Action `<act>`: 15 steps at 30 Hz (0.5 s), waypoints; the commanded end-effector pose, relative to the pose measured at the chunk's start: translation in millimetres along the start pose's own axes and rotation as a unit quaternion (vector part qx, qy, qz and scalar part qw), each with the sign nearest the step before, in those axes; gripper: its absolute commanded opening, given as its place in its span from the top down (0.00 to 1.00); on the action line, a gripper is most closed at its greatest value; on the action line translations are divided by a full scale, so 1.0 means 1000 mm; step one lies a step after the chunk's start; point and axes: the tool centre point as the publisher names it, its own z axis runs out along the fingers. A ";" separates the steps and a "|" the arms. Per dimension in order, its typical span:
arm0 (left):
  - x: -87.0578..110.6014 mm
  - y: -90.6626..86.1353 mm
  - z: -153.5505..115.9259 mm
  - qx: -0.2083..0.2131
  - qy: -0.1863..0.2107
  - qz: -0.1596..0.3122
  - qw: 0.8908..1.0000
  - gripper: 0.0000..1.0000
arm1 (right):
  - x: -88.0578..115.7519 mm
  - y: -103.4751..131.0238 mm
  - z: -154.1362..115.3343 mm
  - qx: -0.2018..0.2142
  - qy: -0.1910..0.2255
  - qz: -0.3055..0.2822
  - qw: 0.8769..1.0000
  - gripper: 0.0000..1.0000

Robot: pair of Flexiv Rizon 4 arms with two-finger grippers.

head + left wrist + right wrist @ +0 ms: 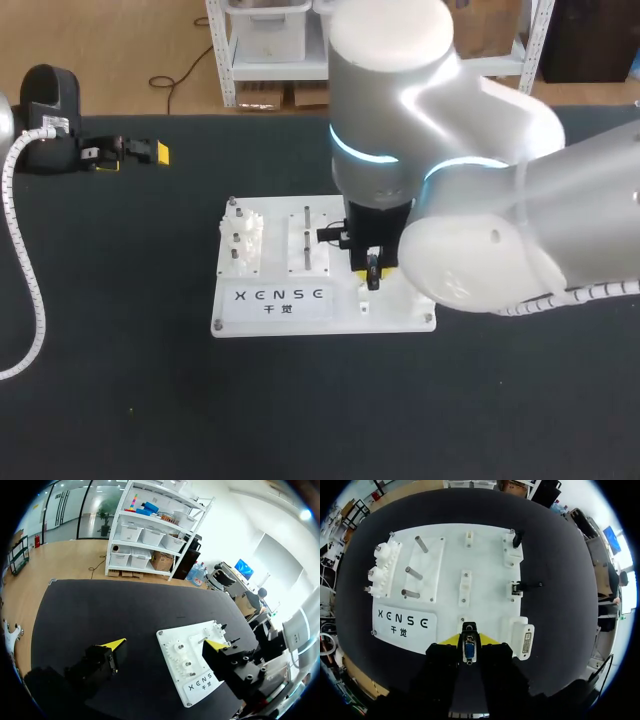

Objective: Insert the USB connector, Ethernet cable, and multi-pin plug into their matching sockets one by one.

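Observation:
A white board [330, 318] lies mid-table, also seen in the right wrist view [485, 555]. My right gripper [374, 272] hangs over the board's near right part, shut on a multi-pin plug [468, 647] with a blue face, which sits upright between the yellow fingertips [451, 639]. The white multi-pin socket [526, 642] is just to the plug's right, apart from it. A black USB connector [517, 537] stands at the board's far right corner. A small black Ethernet plug [520, 586] rests on the holder midway along the right side. My left gripper [130, 152] lies open at the table's far left, holding nothing.
White gears [243, 240] and metal pegs [306, 235] fill the board's left and middle. A ribbed white cable [25, 270] curves along the table's left edge. My right arm's bulk covers the board's right side from above.

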 end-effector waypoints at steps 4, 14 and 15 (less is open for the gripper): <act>0.000 0.000 0.000 0.000 0.000 0.000 1.000 0.00 | 0.006 -0.015 -0.022 0.000 -0.011 0.003 1.000 1.00; 0.000 0.000 0.000 0.000 0.000 0.000 1.000 0.00 | 0.008 -0.038 -0.035 0.001 -0.015 0.013 1.000 1.00; 0.000 0.000 0.000 0.000 0.000 0.000 1.000 0.00 | 0.009 -0.040 -0.036 0.002 -0.015 0.016 1.000 1.00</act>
